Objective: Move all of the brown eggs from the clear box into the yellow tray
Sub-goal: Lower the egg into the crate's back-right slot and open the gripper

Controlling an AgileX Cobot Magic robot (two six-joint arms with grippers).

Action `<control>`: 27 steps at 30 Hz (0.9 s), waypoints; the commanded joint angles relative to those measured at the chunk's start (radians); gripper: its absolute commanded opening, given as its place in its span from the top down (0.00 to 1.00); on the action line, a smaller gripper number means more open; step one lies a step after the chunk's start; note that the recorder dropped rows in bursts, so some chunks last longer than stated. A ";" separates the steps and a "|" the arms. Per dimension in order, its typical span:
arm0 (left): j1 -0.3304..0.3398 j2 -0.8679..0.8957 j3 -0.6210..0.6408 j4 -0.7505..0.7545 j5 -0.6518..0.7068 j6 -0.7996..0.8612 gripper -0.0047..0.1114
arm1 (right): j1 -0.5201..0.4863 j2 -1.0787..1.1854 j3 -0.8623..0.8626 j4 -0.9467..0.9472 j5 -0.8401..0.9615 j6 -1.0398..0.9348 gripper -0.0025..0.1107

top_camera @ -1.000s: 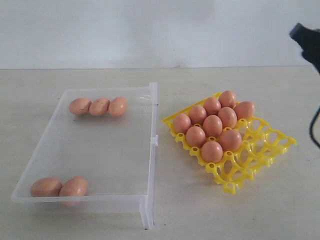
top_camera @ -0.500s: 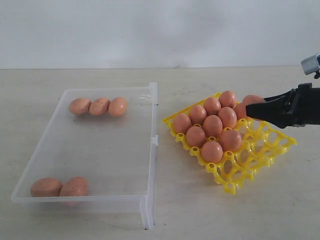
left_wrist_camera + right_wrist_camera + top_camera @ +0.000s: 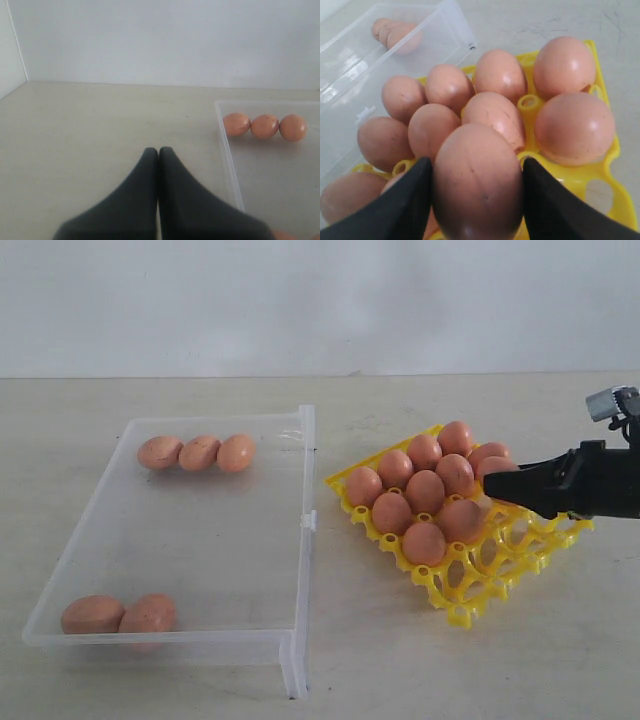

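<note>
Presently the right gripper [image 3: 475,167] is clamped on one brown egg [image 3: 477,185], with a dark finger [image 3: 405,200] pressed against each side of the shell. In the exterior view this gripper [image 3: 500,488] reaches in from the counter's right edge and holds its egg just above the yellow tray [image 3: 458,615]. The exact cup beneath it cannot be made out.

The tray lies on the right half of the counter [image 3: 400,670], turned at an angle to the front edge. Ten more brown eggs [image 3: 425,491] sit in its cups, packed together in the part toward the counter's back edge and the clear box [image 3: 305,570]. The open lattice shows on the side toward the front and right edges.

The clear box rests on the left half of the counter, just beside the tray but not touching it. Five eggs lie in it: a row of three [image 3: 199,453] touching one another along the wall nearest the counter's back edge, and a pair [image 3: 120,615] touching in the corner nearest the counter's front left.

The left gripper [image 3: 158,151] has its fingers pressed together with nothing between them. It hangs over bare counter just outside the box wall, nearer the pair than the row of three.
</note>
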 commanded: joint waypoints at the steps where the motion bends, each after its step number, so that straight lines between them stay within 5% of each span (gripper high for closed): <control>1: -0.003 -0.003 -0.004 -0.005 -0.001 0.001 1.00 | 0.011 0.009 -0.003 0.027 -0.023 -0.041 0.98; 27: -0.003 -0.003 -0.004 -0.005 -0.001 0.001 1.00 | 0.049 0.009 -0.003 0.076 -0.041 -0.108 0.98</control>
